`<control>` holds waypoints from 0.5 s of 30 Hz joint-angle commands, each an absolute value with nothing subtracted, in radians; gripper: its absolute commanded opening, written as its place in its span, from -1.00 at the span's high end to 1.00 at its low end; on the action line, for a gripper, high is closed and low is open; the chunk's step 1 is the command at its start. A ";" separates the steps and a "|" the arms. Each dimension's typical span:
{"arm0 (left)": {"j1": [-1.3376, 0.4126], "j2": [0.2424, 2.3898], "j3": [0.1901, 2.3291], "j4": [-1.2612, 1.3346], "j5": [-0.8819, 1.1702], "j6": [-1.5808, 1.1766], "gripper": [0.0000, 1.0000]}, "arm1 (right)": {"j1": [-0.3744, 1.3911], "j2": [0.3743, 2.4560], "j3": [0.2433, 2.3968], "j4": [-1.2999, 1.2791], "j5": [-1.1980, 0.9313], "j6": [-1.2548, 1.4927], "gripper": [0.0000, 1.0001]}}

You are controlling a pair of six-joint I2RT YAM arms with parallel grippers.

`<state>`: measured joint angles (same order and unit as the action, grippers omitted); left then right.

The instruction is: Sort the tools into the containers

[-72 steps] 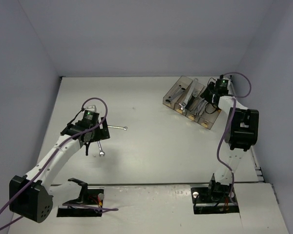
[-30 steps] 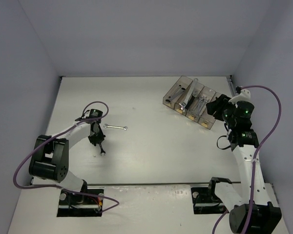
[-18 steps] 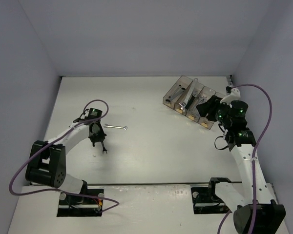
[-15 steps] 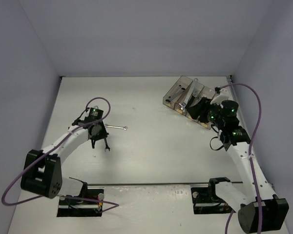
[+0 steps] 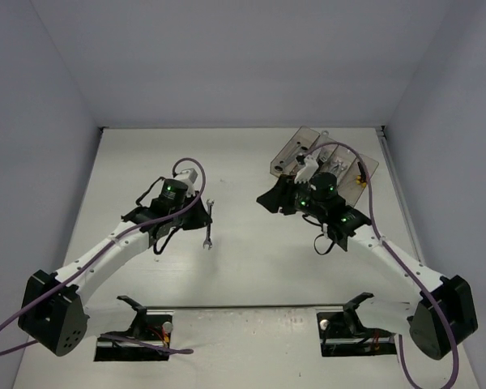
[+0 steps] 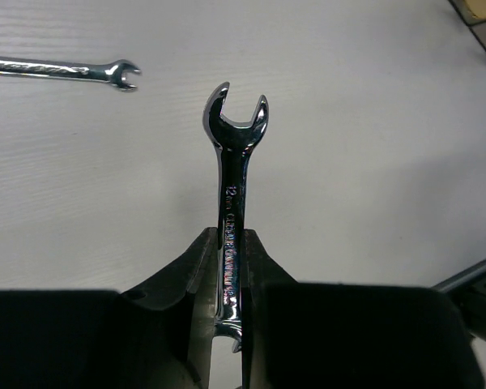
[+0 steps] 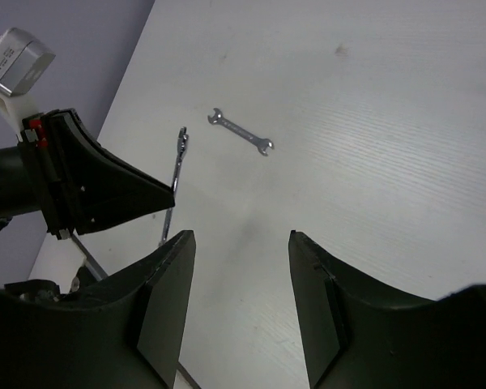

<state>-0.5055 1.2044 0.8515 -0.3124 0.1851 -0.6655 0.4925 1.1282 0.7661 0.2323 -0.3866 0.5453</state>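
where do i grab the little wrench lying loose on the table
Grip the loose wrench by the middle of its slim shank, coming straight down with the claw closing across its narrow width. It lies flat on the table, and both ends flare into open heads. The left claw is shut on a second wrench, so the open right claw is the free one.

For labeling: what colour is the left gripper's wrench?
Shiny silver wrench; clearest in the left wrist view.

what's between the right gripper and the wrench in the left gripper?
Nothing: the top view shows only bare table between the right gripper and the wrench.
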 commanded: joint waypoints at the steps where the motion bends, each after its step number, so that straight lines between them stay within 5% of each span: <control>1: -0.557 1.164 0.936 -0.182 0.273 -0.668 1.00 | 0.597 1.215 0.824 0.423 -0.305 0.594 0.06; 15: -0.647 1.160 0.957 -0.138 0.311 -0.664 1.00 | 0.762 1.429 0.972 0.452 -0.198 0.583 0.07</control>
<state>-0.6429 1.1889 0.8974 -0.2253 0.2878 -0.6655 0.7495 1.4048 0.9031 0.3550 -0.2430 0.5793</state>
